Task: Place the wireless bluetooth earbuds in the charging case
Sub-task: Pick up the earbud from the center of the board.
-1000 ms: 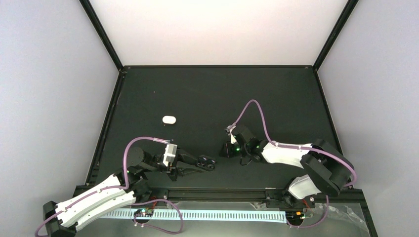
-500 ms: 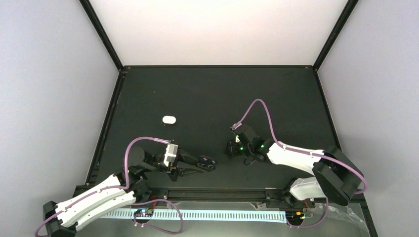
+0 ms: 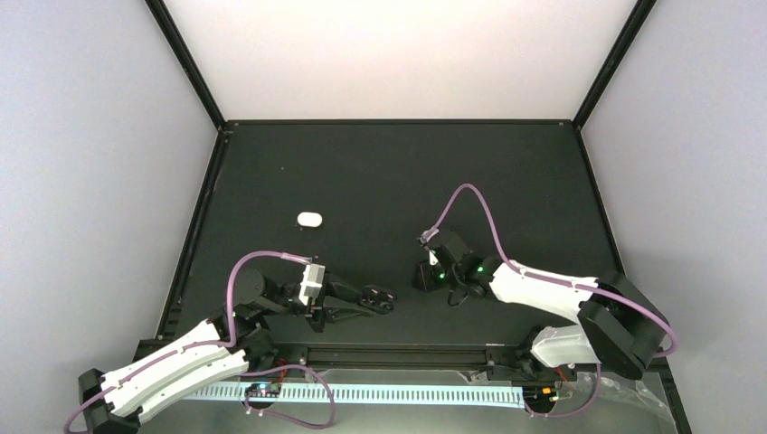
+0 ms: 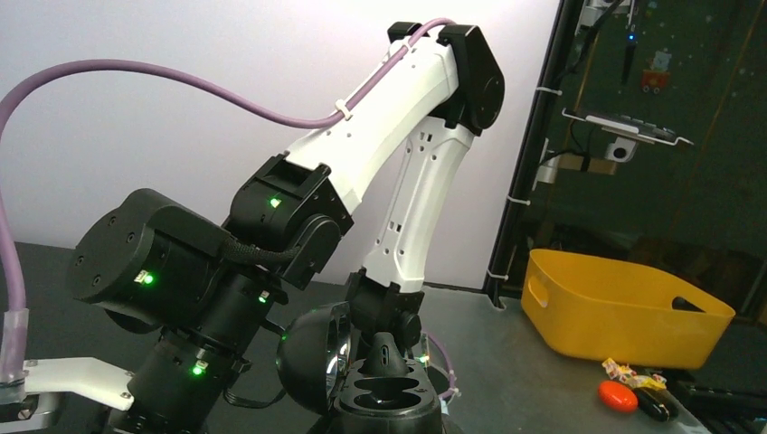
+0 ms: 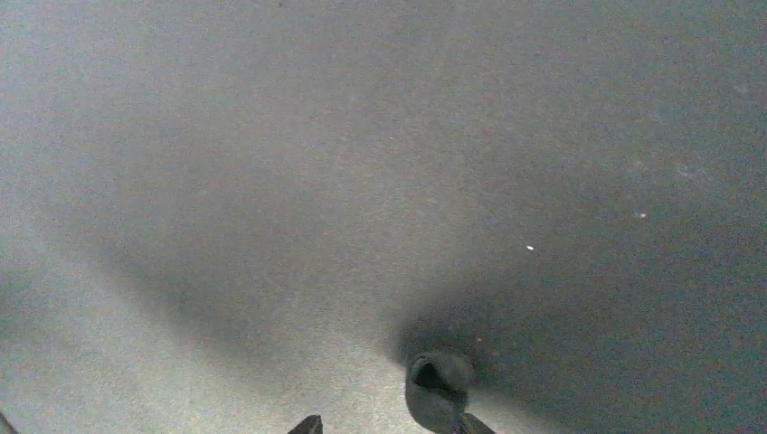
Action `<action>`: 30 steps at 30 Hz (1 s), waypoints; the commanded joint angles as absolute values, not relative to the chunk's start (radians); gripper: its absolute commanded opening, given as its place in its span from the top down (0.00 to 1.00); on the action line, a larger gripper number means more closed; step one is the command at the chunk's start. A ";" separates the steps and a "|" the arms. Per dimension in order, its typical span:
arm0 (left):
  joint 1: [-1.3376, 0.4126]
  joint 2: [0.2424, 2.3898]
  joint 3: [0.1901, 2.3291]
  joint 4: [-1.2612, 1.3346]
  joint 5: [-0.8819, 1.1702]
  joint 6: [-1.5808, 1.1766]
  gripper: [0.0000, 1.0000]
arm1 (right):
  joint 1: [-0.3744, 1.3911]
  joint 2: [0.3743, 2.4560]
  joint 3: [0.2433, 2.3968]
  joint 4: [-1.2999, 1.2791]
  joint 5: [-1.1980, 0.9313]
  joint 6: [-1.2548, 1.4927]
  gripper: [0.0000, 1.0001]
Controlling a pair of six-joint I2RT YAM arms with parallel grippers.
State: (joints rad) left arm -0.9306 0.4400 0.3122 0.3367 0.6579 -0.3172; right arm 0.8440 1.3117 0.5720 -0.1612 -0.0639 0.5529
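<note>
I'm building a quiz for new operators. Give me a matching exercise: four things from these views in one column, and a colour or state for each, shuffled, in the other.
Things:
1. pebble-like case
2. charging case
3. earbud
4. bin

Colour or state:
a. yellow
b. black, lid open
c. white
d. dark, lying on the table

Pairs: 1-c, 2-b, 3-d, 4-a

surface: matte black surface (image 3: 380,172), dull sheen, few pale specks | walls: plain pale lilac-white panels (image 3: 90,181) on three sides | frame: slim black corner posts (image 3: 185,63) | near edge: bright white ribbed strip (image 3: 380,395) | outside: yellow plastic tub (image 4: 624,312), dim background
</note>
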 commanded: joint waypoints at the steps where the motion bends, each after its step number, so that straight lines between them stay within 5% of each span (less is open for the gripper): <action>1: -0.934 0.426 0.352 0.342 0.648 -0.304 0.98 | 0.864 1.317 0.630 -0.210 -0.055 0.492 0.62; 30: -0.934 0.426 0.347 0.336 0.640 -0.301 0.98 | 0.871 1.465 0.675 -0.219 0.007 0.510 0.67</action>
